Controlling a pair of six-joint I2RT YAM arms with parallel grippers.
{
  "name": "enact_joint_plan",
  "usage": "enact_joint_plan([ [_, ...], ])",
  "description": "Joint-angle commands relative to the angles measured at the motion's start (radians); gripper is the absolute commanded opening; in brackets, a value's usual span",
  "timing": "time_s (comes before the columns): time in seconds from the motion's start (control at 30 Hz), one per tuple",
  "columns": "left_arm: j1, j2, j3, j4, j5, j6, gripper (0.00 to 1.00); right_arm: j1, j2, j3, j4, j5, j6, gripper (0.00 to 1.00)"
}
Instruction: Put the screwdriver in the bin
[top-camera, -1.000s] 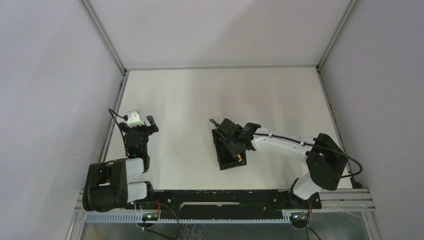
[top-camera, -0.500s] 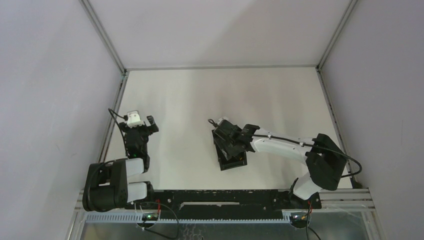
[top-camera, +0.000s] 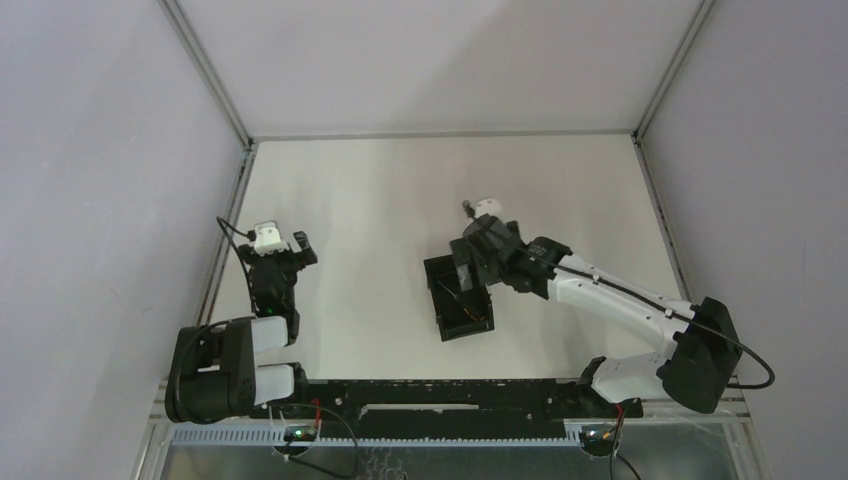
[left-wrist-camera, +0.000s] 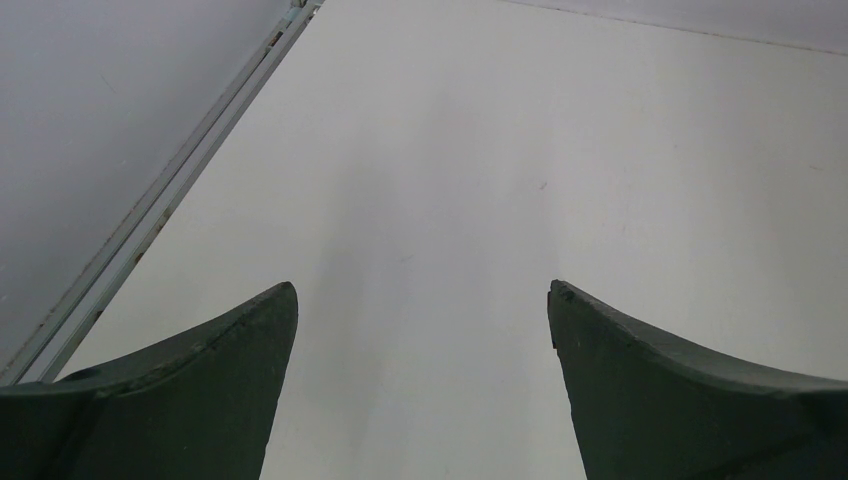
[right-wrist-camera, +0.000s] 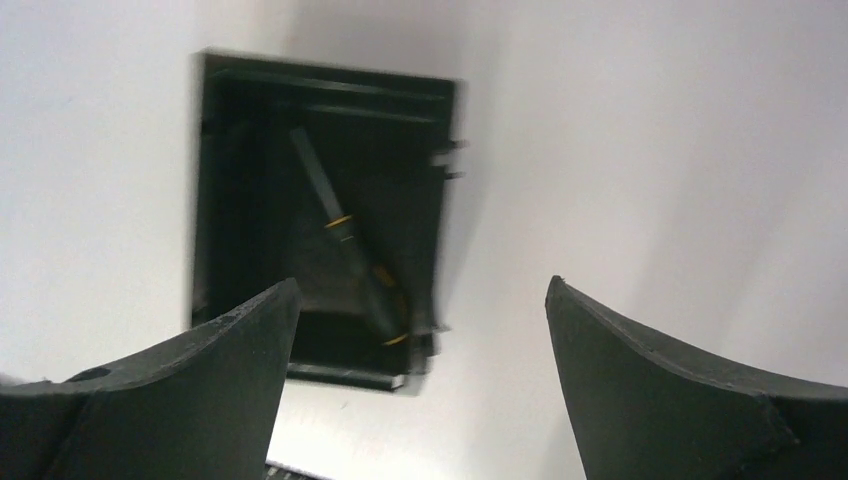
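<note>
well, screwdriver (right-wrist-camera: 355, 262) lies in bin (right-wrist-camera: 207, 180) below right claw (right-wrist-camera: 422, 283).

The white table (top-camera: 380, 190) bears the black bin (top-camera: 452, 318), apparently flat, near its middle.

Bin (right-wrist-camera: 330, 85) black, plain. Screwdriver (right-wrist-camera: 355, 255) black handle with yellow bands, grey shaft. Counter (top-camera: 370, 190) off-white, unpatterned; right end effector (right-wrist-camera: 422, 283) fingers (right-wrist-camera: 650, 380) dark green.
</note>
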Motion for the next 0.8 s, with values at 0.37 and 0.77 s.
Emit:
enact_joint_plan([
  [0.37, -0.005, -0.007, 0.042, 0.025, -0.010, 0.015, 1.00, -0.359, 0.008, -0.033, -0.163, 0.279, 0.165, 1.00],
  [0.77, -0.005, -0.008, 0.042, 0.026, -0.010, 0.015, 1.00, -0.410, -0.213, -0.161, 0.040, 0.164, 0.107, 1.00],
])
